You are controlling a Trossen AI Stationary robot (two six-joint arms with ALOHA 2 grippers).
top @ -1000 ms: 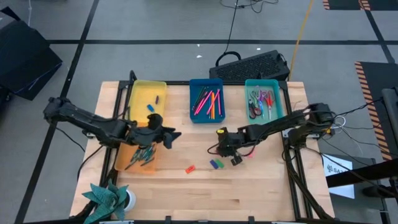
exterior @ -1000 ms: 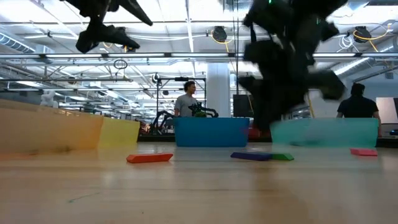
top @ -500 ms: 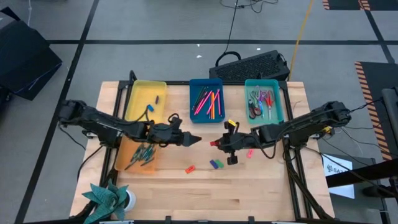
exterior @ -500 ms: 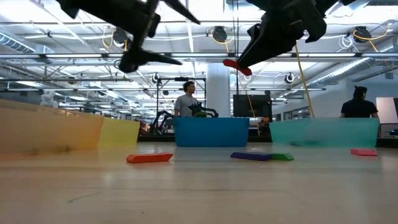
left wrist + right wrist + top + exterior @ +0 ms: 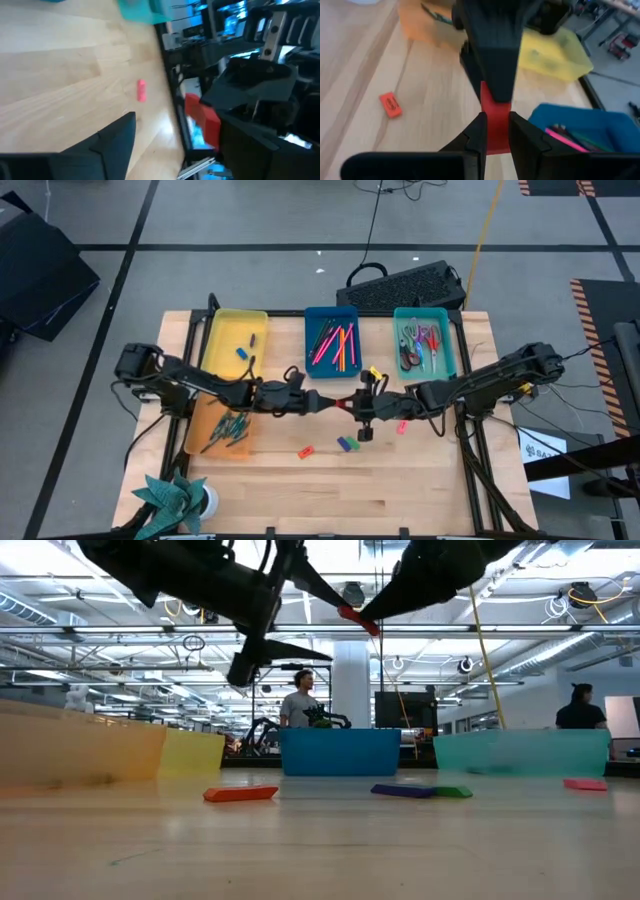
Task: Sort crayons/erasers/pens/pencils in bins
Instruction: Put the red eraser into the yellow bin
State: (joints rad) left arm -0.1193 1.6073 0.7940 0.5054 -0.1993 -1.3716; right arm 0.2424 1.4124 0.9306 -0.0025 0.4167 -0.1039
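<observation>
Both arms meet in mid-air over the middle of the table [image 5: 420, 490], tip to tip. The right gripper [image 5: 349, 406] is clamped on a red eraser [image 5: 495, 125], its two fingers pressed against the block's sides, and the block sticks out ahead of them toward the other arm. The left gripper [image 5: 328, 403] faces it with its fingers spread apart, one above and one below the eraser's line in the low view; the right wrist view shows a dark finger of that arm right at the eraser's far end, though I cannot tell whether it touches.

Below the two grippers, on the wood, lie an orange-red eraser [image 5: 306, 451], a purple eraser [image 5: 343, 445] and a green eraser [image 5: 352, 443], the last two just beside each other. A pink eraser [image 5: 402, 426] lies off to the right gripper's side, under that arm.

Beyond the grippers stand the blue bin [image 5: 331, 341] of pencils and the teal bin [image 5: 426, 340]. On the left arm's side are the yellow bin [image 5: 236, 340], holding a blue eraser [image 5: 242, 353], and the orange bin [image 5: 224, 430] of dark sticks.

A person [image 5: 299, 700] stands in the room behind.
</observation>
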